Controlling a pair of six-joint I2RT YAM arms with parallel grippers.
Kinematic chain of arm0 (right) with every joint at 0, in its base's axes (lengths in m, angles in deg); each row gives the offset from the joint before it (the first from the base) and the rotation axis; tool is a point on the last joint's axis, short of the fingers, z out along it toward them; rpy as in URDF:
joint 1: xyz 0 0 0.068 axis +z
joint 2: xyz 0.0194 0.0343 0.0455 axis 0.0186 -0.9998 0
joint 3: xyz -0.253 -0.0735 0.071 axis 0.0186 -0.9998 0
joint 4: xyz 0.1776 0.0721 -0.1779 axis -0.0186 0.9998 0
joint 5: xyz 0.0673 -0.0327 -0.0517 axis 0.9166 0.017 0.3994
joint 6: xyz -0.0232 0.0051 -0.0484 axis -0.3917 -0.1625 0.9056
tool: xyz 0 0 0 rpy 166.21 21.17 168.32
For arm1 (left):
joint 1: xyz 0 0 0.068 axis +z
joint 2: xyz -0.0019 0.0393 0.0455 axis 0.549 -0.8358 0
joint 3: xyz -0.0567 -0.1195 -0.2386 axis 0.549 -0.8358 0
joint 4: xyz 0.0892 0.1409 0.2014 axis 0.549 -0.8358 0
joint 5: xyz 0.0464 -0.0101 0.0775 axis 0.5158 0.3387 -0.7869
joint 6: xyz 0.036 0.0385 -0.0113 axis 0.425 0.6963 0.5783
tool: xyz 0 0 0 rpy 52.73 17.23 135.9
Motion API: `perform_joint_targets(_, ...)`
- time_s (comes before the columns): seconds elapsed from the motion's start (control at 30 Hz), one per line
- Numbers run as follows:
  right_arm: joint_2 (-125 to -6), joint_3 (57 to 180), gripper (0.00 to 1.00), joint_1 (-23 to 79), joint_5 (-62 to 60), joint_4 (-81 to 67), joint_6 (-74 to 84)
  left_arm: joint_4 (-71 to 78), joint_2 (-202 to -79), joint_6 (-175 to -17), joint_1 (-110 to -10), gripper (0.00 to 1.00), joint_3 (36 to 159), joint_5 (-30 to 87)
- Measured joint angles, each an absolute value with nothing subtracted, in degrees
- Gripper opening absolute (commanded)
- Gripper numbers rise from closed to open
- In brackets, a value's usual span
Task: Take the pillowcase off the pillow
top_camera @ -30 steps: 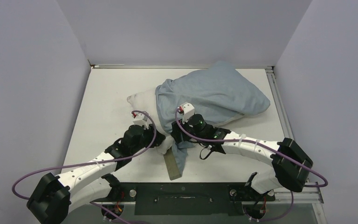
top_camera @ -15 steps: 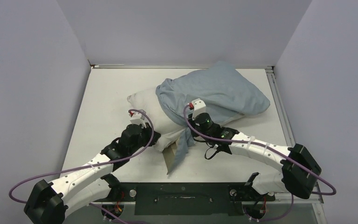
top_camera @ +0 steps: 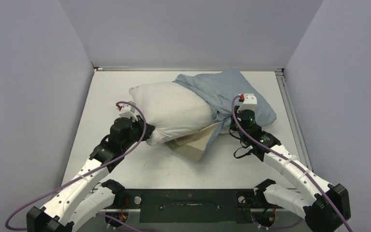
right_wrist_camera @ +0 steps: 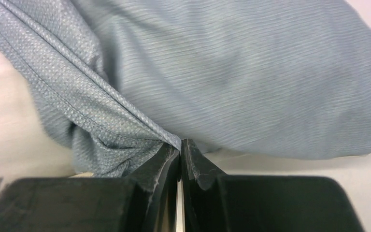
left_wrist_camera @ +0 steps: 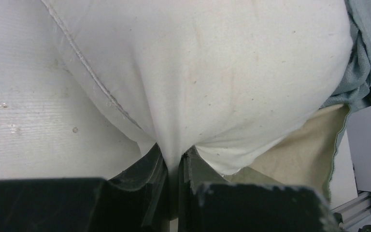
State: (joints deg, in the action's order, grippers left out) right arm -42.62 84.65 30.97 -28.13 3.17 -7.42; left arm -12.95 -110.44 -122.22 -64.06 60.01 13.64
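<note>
Pillowcase (top_camera: 244, 92) x1, partly off pillow (top_camera: 171, 108) x1.

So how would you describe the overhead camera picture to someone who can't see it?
A plump off-white pillow lies on a white table, sticking partly out of a dusty-blue pillowcase bunched toward the right. The left claw pinches the pillow's near edge, and the right claw pinches the pillowcase's gathered hem.
</note>
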Motion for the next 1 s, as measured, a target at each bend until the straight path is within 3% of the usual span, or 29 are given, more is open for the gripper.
perform_joint_targets(0.47,-39.0,75.7,0.07,17.0,-13.1,-0.2,-12.5,-23.4,-110.7,-115.4,-59.5,0.0,72.8,21.7)
perform_joint_targets(0.53,-39.0,75.8,0.15,16.7,-11.9,-0.4,-12.4,-23.8,-110.7,-114.6,-59.2,0.0,72.9,22.4)
perform_joint_targets(0.8,-38.3,81.9,0.63,15.6,-7.0,4.8,-7.4,-24.0,-110.6,-113.2,-58.2,0.0,69.7,26.8)
perform_joint_targets(0.93,-37.4,87.4,0.74,15.5,-2.5,5.7,-4.3,-23.9,-109.3,-113.2,-58.0,0.01,66.3,29.4)
perform_joint_targets(1.0,-37.6,89.9,0.76,15.6,-0.2,5.5,-3.1,-24.0,-108.3,-113.4,-58.0,0.24,64.9,30.8)
